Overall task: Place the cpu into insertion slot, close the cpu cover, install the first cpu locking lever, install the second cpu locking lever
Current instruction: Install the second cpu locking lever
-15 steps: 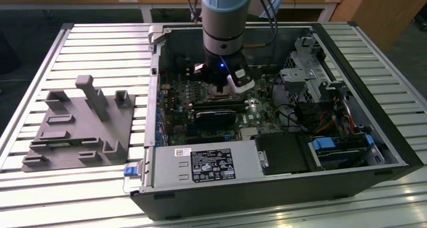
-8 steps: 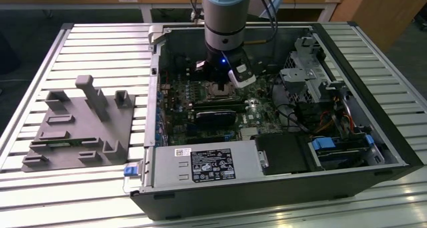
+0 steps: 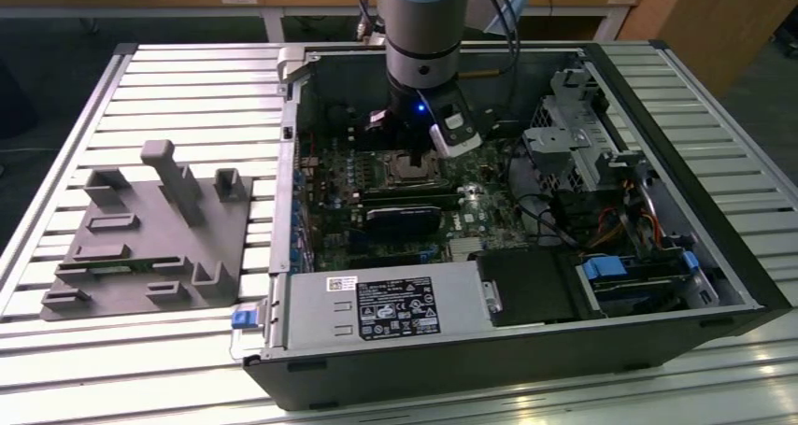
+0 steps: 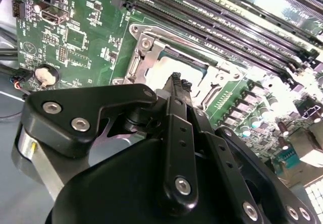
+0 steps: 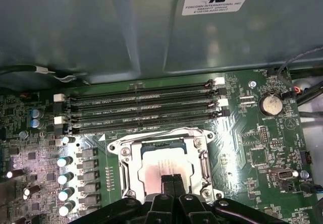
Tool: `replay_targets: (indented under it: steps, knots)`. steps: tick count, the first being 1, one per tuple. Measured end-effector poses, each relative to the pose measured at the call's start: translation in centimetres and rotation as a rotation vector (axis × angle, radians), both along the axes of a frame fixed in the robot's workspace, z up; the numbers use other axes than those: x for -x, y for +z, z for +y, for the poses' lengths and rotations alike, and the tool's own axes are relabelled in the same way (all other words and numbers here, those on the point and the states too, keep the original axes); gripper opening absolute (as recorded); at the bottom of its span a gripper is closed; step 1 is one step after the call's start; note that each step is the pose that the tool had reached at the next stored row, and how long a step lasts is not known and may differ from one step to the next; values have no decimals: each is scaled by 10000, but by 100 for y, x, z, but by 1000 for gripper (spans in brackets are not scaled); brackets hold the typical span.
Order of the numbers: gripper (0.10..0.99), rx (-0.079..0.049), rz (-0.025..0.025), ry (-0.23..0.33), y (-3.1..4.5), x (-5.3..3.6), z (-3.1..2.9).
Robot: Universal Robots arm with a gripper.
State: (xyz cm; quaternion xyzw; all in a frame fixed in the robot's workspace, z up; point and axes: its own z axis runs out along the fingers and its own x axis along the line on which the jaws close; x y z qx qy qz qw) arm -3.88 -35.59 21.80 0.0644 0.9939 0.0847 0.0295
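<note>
Grey metal catches the light just under my gripper [image 5: 171, 179]: that is the cpu [image 5: 160, 164], lying flat in the slot [image 5: 132, 156] on the green board [image 5: 262, 148]. My fingers [image 4: 177, 82] are pressed together with nothing between them, their tips right over the chip's near edge; whether they touch it I cannot tell. In both wrist views the cover [image 5: 194, 133] lies down around the chip, its window showing the grey top. In the second wrist view the chip [image 4: 171, 67] sits just past my fingertips inside the silver frame [image 4: 144, 45]. Long black memory slots [image 5: 141, 108] run beside the socket, on its side away from my gripper. In the exterior view my arm [image 3: 421, 33] reaches down into the open case [image 3: 524, 350], with my gripper [image 3: 416, 148] over the socket [image 3: 406, 169]. A grey fixture [image 3: 149, 233] lies on the table [image 3: 187, 79] at the exterior view's left, close beside the case.
</note>
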Motion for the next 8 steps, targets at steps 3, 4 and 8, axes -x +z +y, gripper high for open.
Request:
replay_targets:
  steps: [3, 4, 8]
  knots:
    - [106, 1, -1, -1, 0, -2, 0]
    - [106, 0, -1, -1, 0, -4, 0]
    - [106, 1, -1, -1, 0, -21, 0]
